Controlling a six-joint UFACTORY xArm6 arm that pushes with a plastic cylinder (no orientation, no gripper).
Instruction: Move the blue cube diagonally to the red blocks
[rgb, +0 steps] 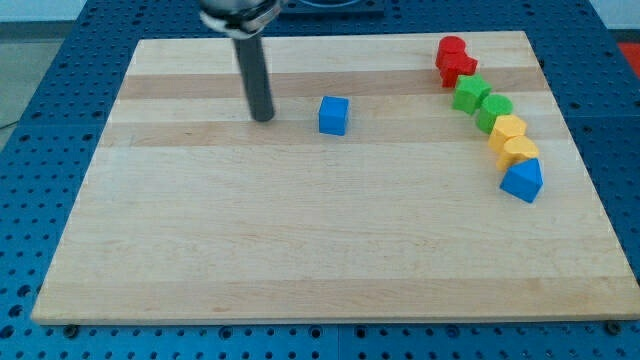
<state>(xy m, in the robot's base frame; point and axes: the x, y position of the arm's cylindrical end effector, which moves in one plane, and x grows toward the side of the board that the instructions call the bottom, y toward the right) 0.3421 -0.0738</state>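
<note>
camera view: my tip (263, 117), the lower end of a straight dark rod, rests on the pale wooden bench (300, 250) just to the view's left of the blue cube (334, 115), not touching it. the rod carries no jaws, so it grasps nothing. at the view's upper right, a curved chain runs down: two red blocks (454, 58), two green blocks (480, 100), two yellow blocks (512, 140), a blue triangular block (523, 180). i can read no writing anywhere.
</note>
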